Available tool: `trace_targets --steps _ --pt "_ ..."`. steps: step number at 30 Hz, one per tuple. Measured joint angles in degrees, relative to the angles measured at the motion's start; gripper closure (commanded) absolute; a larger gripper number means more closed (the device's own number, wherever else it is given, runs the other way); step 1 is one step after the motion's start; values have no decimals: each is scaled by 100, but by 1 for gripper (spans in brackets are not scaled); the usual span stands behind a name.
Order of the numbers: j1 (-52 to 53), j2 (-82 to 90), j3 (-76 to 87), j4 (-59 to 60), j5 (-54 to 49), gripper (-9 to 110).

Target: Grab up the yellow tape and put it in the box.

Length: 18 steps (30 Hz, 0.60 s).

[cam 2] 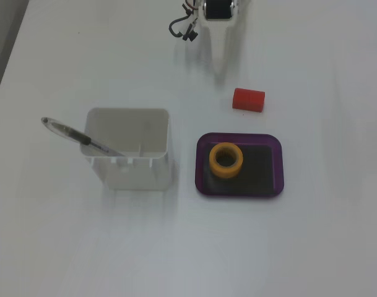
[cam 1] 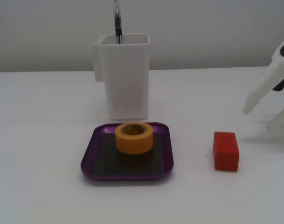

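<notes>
The yellow tape (cam 1: 134, 142) stands flat inside the box (cam 1: 88, 158), a shallow purple tray, toward its back edge. In the fixed view from above the tape (cam 2: 214, 159) sits in the left half of the box (cam 2: 278, 167). My gripper (cam 1: 248, 109) is a white pair of fingers at the right edge, pointing down and left, above the table and well apart from the box. It holds nothing I can see. Its jaws blend into the white background. In the view from above only the arm (cam 2: 217, 9) shows clearly, at the top.
A tall white container (cam 1: 125, 77) with a pen (cam 1: 117, 23) in it stands right behind the box. A red block (cam 1: 225, 150) lies on the table right of the box, between it and the gripper. The container (cam 2: 129, 148) is left of the box from above.
</notes>
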<state>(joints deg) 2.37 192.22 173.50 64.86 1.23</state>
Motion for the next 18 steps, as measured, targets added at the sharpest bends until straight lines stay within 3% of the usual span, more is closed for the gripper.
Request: trace_targets --steps 3,18 --pt "0 0 53 9 0 103" --pt "0 0 141 62 70 102"
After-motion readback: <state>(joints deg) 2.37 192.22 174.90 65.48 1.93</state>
